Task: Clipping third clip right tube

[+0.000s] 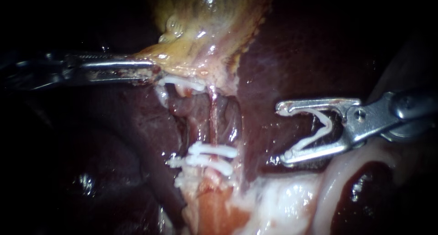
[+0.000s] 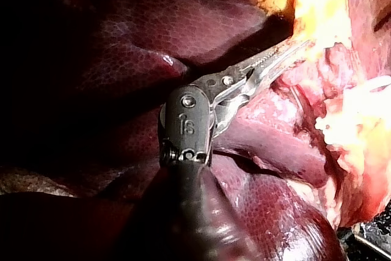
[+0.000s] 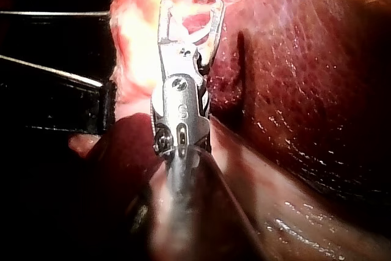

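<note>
Left instrument [image 1: 153,71] — jaws clamped on the gallbladder [image 1: 205,34] edge. Right instrument [image 1: 281,133] — jaws wide, carrying a white clip [image 1: 325,127] over the liver [image 1: 296,57], apart from the right tube [image 1: 213,121].

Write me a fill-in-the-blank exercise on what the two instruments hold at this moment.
1. The right instrument carries a white, V-shaped ____ between its jaws, with both jaws touching it.
2. The left instrument has its jaws shut on the edge of the yellow ____.
3. The broad dark red organ behind the right instrument's jaws is the ____.
Missing words: clip; gallbladder; liver.
</note>
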`<action>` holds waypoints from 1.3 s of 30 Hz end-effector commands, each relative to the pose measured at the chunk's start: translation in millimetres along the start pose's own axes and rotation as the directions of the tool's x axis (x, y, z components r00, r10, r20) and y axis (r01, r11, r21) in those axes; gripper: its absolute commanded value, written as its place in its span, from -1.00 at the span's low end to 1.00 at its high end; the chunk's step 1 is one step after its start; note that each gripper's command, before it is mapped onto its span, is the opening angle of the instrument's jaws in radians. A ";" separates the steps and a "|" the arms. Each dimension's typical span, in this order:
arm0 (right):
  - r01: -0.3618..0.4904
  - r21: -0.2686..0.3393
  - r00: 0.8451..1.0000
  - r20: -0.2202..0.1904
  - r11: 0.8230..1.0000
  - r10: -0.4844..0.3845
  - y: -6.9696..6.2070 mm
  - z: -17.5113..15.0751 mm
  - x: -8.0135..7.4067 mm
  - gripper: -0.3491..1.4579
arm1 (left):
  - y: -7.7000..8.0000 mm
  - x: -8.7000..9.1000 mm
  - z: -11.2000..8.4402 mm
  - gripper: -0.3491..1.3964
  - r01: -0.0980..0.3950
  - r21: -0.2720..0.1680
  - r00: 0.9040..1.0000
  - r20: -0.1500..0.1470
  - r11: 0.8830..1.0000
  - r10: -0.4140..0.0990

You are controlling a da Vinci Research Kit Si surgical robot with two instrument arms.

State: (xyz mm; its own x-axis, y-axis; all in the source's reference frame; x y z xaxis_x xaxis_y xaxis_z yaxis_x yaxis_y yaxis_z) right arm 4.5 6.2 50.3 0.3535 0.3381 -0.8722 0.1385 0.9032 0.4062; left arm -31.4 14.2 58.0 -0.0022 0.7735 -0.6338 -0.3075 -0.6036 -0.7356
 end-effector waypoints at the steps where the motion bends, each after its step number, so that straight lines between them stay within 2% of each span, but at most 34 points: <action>1: 0.001 0.001 1.000 0.000 1.000 -0.001 0.0 0.0 0.0 -0.06 | 0.0 0.3 -0.2 -1.00 0.001 -0.002 1.000 0.000 1.000 -0.001; 4: 0.001 0.001 1.000 0.000 1.000 -0.001 0.0 0.0 0.0 -0.06 | 0.1 1.7 -1.6 -1.00 0.010 -0.015 1.000 0.005 1.000 -0.009; 6: 0.001 0.001 1.000 0.000 1.000 -0.001 0.0 0.0 0.0 -0.06 | 0.1 2.9 -2.8 -1.00 0.017 -0.008 1.000 0.007 1.000 -0.017; 11: 0.001 0.000 1.000 0.000 1.000 -0.001 0.0 0.3 0.1 -0.06 | 0.5 6.0 -5.8 -1.00 0.031 0.002 0.999 -0.025 1.000 -0.031; 17: -0.001 -0.004 1.000 0.001 1.000 0.001 0.3 1.0 0.4 -0.07 | 1.5 6.4 -6.5 -1.00 0.027 0.005 0.999 -0.032 1.000 -0.027; 19: -0.051 -0.009 0.999 -0.001 0.999 0.051 0.7 1.5 0.6 -0.07 | 1.5 6.4 -6.5 -1.00 0.027 0.005 0.999 -0.032 1.000 -0.027; 22: -0.169 -0.018 0.986 -0.007 0.986 0.169 1.8 2.8 1.2 -0.07 | 1.5 6.4 -6.5 -1.00 0.027 0.005 0.999 -0.032 1.000 -0.027; 27: -0.332 -0.035 0.943 -0.020 0.943 0.331 4.1 5.7 1.8 -0.07 | 1.6 6.4 -6.4 -1.00 0.027 0.006 0.999 -0.032 1.000 -0.027; 33: -0.414 -0.017 0.910 -0.019 0.910 0.414 5.6 9.3 1.5 -0.07 | 1.7 6.4 -6.4 -1.00 0.028 0.006 0.999 -0.032 1.000 -0.027; 36: -0.419 -0.011 0.908 -0.017 0.908 0.419 6.1 11.2 1.4 -0.07 | 1.8 6.4 -6.3 -1.00 0.028 0.008 0.999 -0.033 1.000 -0.027; 39: -0.441 -0.002 0.898 -0.014 0.898 0.440 6.6 13.6 1.3 -0.07 | 1.8 6.4 -6.1 -1.00 0.028 0.008 0.999 -0.033 1.000 -0.027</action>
State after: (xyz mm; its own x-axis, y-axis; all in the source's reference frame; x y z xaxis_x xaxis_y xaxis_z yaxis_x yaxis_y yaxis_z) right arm 19.0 8.9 55.7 0.3668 0.7077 -0.6039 -0.0319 0.6583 0.7521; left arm -26.1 16.9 51.0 0.0377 0.7827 -0.6212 -0.3147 -0.5807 -0.7508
